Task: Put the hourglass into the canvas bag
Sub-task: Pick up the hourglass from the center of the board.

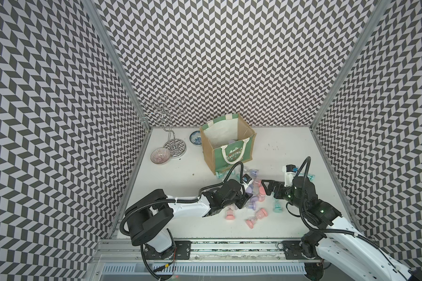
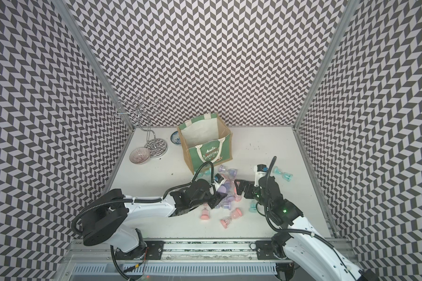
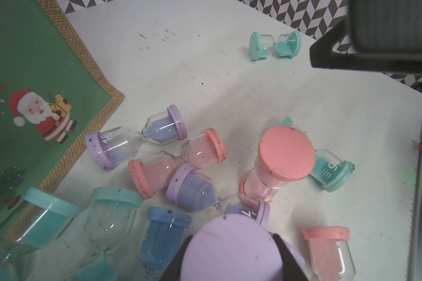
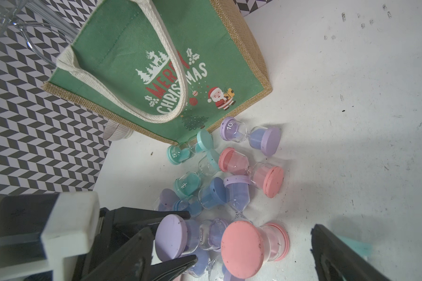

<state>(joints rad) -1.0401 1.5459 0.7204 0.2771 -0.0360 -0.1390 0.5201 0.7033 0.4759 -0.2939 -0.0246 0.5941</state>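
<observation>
**Grip made, bagging not yet done**

Your left gripper [image 3: 232, 243] is pinched on the cap of a purple hourglass [image 4: 171, 237], low among the other hourglasses [image 1: 261, 214]. Just opposite it, the right gripper [image 1: 266, 187] hangs wide open and empty. The canvas bag [image 1: 229, 155] stands open-mouthed beyond the fingertips. Lifting, carrying and dropping remain.

1. The left arm [image 1: 190, 210] and the right arm [image 1: 346, 234] have white shells on the long links and black joint housings.
2. A black ribbed cable [image 1: 188, 200] runs along each arm, tied with white straps.
3. Two small green lights [image 1: 322, 211] glow on the right arm.
4. The left gripper [image 1: 245, 195] and the right gripper [image 1: 266, 188] are black, with triangular fingers [image 4: 339, 260].
</observation>
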